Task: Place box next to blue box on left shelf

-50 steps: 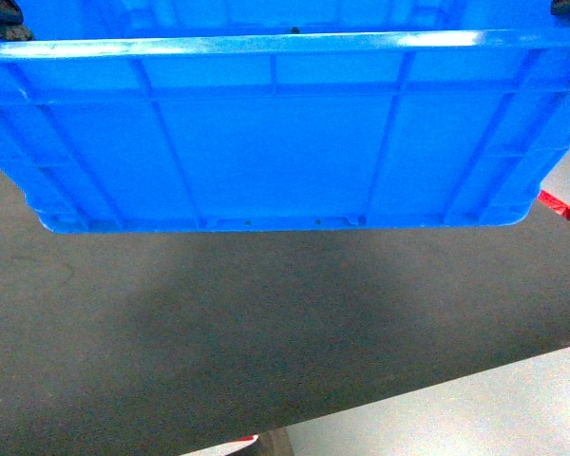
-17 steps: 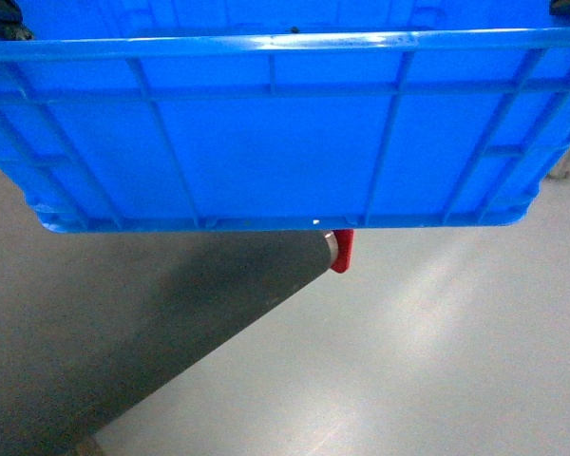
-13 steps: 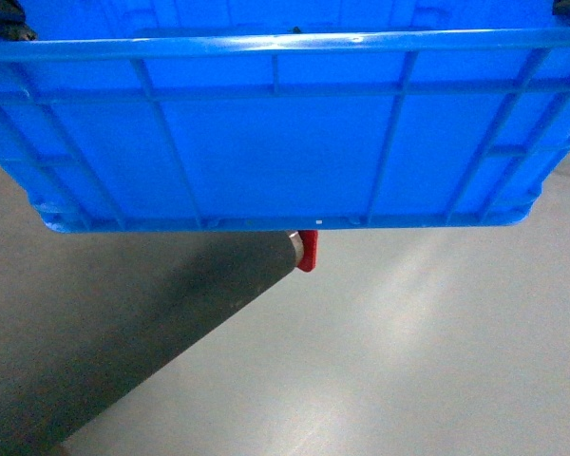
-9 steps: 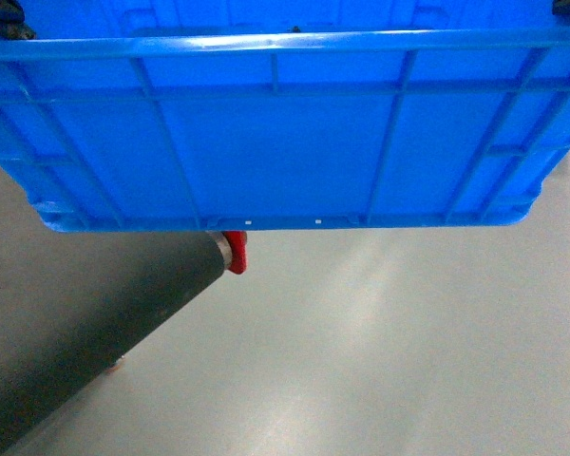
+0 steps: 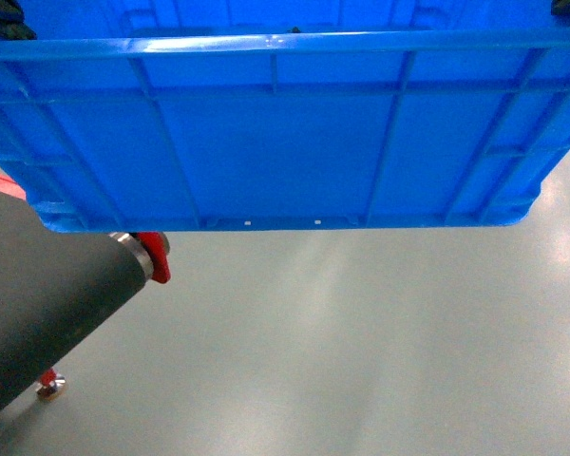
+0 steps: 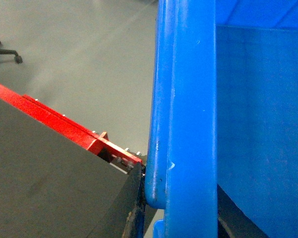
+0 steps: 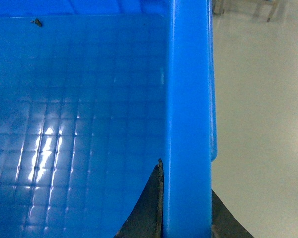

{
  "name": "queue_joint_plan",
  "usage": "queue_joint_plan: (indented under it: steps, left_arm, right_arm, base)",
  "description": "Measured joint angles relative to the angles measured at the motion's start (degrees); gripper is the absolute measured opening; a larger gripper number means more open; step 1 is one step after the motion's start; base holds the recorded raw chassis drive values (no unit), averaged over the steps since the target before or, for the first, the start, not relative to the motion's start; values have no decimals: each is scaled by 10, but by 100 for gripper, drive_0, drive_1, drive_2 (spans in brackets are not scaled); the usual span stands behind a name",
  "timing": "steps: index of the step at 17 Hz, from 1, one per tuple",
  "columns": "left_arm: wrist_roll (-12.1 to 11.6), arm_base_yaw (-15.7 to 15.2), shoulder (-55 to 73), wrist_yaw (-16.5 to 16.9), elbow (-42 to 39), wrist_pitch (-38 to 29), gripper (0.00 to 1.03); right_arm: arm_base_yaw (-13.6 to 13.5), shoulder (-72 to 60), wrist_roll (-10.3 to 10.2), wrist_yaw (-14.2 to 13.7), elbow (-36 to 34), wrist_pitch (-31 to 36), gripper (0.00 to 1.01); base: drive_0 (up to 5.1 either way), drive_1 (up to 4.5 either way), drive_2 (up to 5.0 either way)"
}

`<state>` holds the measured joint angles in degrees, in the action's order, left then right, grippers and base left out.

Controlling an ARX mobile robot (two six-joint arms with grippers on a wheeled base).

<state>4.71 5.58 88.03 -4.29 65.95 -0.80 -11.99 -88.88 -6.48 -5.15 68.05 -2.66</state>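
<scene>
Overhead, the box [image 5: 285,142] fills the upper half of the head view, held off the floor [image 5: 380,351], its ribbed long wall facing the camera and its thick rim running edge to edge at 12 o'clock. No shelf of rollers can be made out for certain in any view, so the box's place relative to it cannot be told.

Left claw [image 6: 139,213]: in the left wrist view a dark finger [image 6: 135,198] lies against the outside of the box's rim at 6 o'clock, touching it. The mate is only a dark sliver inside the wall at the bottom edge. It reads as clamped on the rim. In the head view just a dark scrap of this claw shows at the 10 o'clock corner.

Right claw [image 7: 181,218]: in the right wrist view one dark finger [image 7: 146,208] sits inside the box wall and another outside it, at 6 o'clock, the rim pinched between them. Clamped on the box.

The box interior in the right wrist view is smooth with a faint grid pattern, and a small dark speck [image 7: 37,22] lies near 11 o'clock.

Below the box at 8 o'clock in the head view, a dark surface [image 5: 47,304] juts in, with a red frame [image 5: 157,258] corner at its tip and a foot [image 5: 51,384] on the floor. The left wrist view shows the same dark surface and its red rail at 8 o'clock, beside the box.
</scene>
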Motion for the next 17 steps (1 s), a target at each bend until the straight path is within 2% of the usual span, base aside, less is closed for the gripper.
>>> queue_joint_plan:
  steps: [17]
  left_arm:
    - [0, 0, 0, 0, 0, 0, 20]
  right_arm:
    - [0, 0, 0, 0, 0, -1, 8]
  base:
    - [-155, -155, -155]
